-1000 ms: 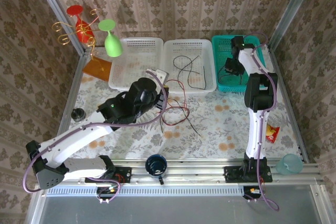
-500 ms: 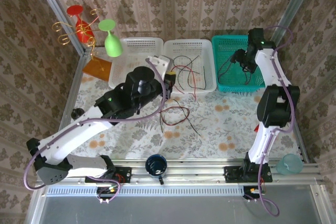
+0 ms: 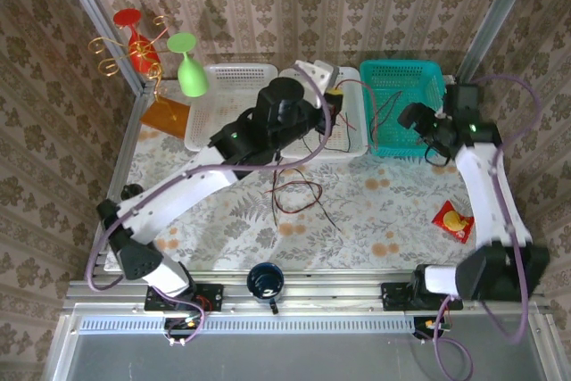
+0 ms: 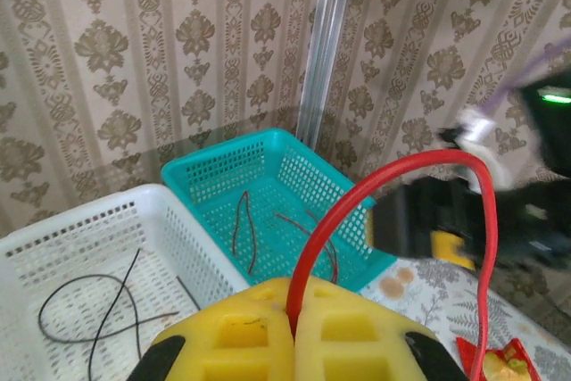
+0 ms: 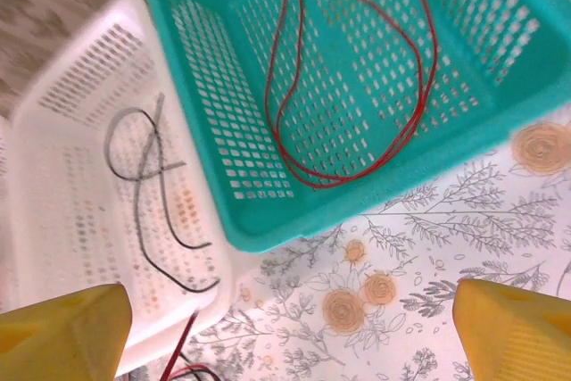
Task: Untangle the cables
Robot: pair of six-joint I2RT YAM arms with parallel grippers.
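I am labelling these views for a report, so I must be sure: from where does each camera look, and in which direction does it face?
Top external: above and behind the bases, looking down on the table; left arm and right arm show.
Left wrist: faces the back corner; left gripper shut on a red cable.
Right wrist: looks down; right gripper open.
Both wrist views share the teal basket and white basket.

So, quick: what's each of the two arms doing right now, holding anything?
Left gripper: fingers closed, pinching a red cable.
Right gripper: fingers wide open, holding nothing.
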